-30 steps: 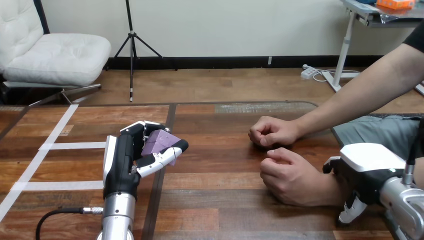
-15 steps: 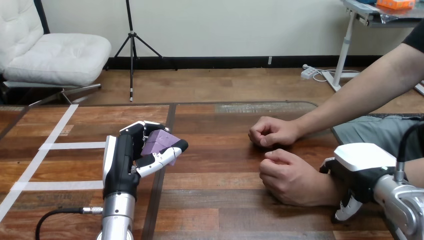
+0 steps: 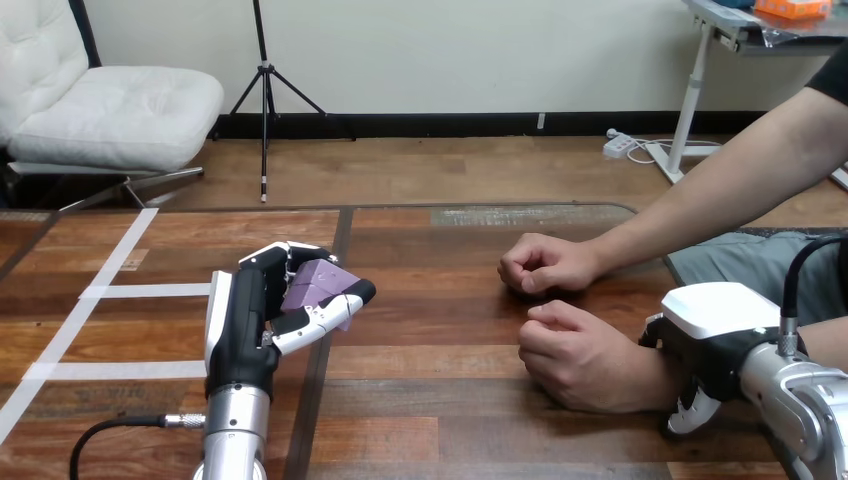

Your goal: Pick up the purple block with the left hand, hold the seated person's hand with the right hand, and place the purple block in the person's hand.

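Holding the purple block (image 3: 312, 283), left hand (image 3: 245, 325) fingers (image 3: 272, 256) curled round it — right hand (image 3: 715, 350) at the person's wrist (image 3: 655, 375), grasp unclear

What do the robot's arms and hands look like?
The left hand is black with a white shell on its back and black-and-white jointed fingers; the left forearm is a silver cylinder. The right hand is black under a rounded white shell; the right forearm is silver too.
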Tool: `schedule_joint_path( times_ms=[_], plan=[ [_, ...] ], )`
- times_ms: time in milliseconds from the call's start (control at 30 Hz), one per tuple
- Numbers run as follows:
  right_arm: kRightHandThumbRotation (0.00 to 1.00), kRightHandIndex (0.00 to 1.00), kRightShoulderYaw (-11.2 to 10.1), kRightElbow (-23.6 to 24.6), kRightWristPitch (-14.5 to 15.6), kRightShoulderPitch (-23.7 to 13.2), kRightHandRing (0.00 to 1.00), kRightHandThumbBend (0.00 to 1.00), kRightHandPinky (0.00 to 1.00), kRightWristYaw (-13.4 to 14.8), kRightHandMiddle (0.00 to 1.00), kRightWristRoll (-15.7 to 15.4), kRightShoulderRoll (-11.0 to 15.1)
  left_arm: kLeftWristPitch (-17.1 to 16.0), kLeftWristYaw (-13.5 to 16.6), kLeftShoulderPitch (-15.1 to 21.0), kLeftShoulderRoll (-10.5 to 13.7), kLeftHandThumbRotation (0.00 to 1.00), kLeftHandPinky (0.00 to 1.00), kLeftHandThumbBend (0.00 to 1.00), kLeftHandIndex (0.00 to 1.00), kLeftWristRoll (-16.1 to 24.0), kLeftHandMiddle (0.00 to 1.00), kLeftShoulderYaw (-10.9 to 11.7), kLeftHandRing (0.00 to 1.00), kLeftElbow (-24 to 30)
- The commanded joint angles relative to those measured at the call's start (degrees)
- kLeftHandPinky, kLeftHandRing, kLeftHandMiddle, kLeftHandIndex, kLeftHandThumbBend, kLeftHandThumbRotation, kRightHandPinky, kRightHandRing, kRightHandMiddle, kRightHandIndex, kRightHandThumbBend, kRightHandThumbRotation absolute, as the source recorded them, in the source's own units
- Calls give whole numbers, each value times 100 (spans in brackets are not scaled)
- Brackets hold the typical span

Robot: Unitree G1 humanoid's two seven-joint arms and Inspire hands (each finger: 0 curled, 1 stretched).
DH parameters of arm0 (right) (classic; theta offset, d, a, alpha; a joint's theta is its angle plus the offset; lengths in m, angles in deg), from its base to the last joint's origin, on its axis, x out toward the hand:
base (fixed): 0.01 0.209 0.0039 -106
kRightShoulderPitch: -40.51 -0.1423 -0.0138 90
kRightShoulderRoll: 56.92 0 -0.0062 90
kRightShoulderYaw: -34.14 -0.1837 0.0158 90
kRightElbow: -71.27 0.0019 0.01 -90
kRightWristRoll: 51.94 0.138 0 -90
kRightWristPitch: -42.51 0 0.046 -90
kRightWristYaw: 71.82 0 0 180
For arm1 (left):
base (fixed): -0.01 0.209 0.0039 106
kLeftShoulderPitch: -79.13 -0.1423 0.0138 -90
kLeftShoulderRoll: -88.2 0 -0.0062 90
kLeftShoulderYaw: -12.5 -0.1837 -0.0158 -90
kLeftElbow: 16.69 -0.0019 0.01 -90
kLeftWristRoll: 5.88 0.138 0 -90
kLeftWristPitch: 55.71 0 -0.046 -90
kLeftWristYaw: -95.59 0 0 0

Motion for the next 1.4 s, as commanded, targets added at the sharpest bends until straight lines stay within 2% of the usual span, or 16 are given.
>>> schedule_joint_path(
  times_ms=[0, 333, 467, 733, 833, 933, 1233, 1367],
  plan=[
    [6, 72, 118, -192, 62, -267, 65, 78, 58, 48, 69, -55, 50, -108, 34, 326, 100, 0, 28, 72, 46, 6, 45, 73, 35, 158],
    [4, 69, 146, -362, 109, -304, 64, 78, 54, 126, 67, 44, 35, -65, -30, 310, 82, 0, 28, 72, 46, -53, 45, 97, 35, 168],
    [4, 69, 194, -398, 156, -328, 63, 80, 53, 88, 66, -2, 49, -92, -34, 304, 83, 0, 28, 72, 46, -48, 45, 98, 35, 163],
    [1, 69, 246, -485, 197, -351, 62, 77, 50, 131, 66, -17, 41, -91, -22, 297, 95, 0, 28, 72, 46, -20, 45, 95, 35, 167],
    [0, 71, 332, -556, 356, -432, 63, 73, 50, -80, 67, -115, 26, -94, -34, 299, 102, 0, 28, 72, 46, -28, 45, 100, 35, 156],
    [2, 73, 346, -599, 432, -452, 63, 74, 49, -102, 68, -107, 1, -78, -42, 297, 97, 0, 28, 73, 46, -39, 45, 108, 35, 163],
    [0, 73, 398, -698, 536, -466, 45, 74, 33, 38, 55, -34, -9, -99, -2, 293, 112, 0, 28, 73, 46, 12, 45, 91, 34, 167],
    [0, 70, 389, -710, 555, -441, 37, 76, 26, 135, 49, 10, -22, -106, -3, 292, 117, 0, 28, 72, 46, 16, 45, 94, 35, 165]
  ],
)
